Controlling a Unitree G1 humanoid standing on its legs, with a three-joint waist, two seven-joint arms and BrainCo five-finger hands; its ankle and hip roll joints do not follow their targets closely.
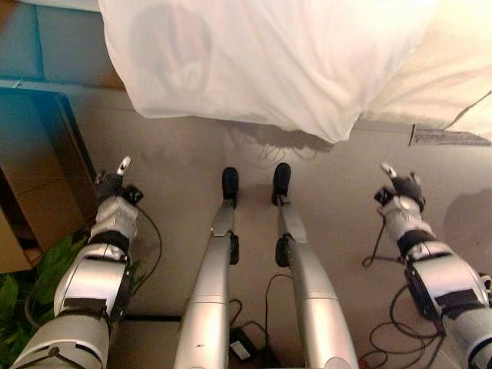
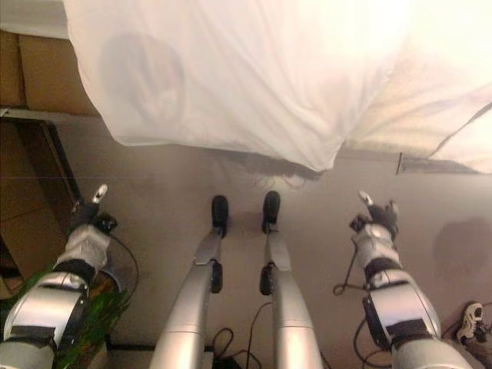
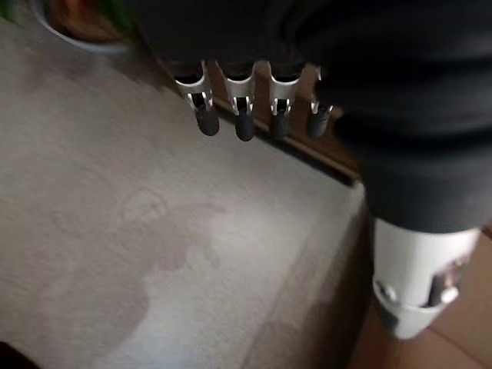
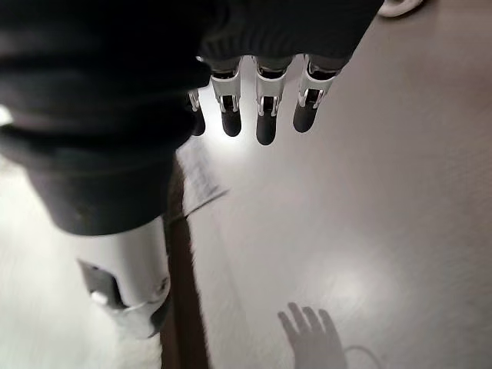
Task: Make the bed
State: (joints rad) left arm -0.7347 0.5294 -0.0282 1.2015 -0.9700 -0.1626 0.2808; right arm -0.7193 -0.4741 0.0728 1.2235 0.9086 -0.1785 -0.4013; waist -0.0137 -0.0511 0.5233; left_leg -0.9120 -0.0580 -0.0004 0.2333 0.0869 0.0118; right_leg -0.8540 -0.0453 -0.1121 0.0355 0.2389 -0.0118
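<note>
White, soft, creased bed cover point(image 1: 261, 61) draped over the near edge of the bed, hanging down toward the grey-beige floor point(image 1: 184, 154) with a pointed fold at its lowest corner, a faint round darker patch on its left part

Cream-coloured second layer of bedding point(image 1: 453, 77) lying to the right of the white cover, partly under it, with a dark seam line near the right edge

Left robot hand point(image 1: 115, 183) held low over the floor at the left, well apart from the white cover, touching nothing; fingers point(image 3: 244, 123) straight and relaxed in the left wrist view, dark tips in a row, nothing between them

Right robot hand point(image 1: 401, 184) held low over the floor at the right, also well short of the bedding, holding nothing; fingers point(image 4: 266, 123) extended and slack in the right wrist view, with bare floor past them

Brown bedside table at the left beside the left arm, green leafy plant point(image 1: 23, 284) below it near the elbow

Small white shoe point(image 2: 470, 319) lying on the floor at the far right, near the right arm

Both robot hands roughly level with each other, one on each side, the hanging cover edge above and between them
</note>
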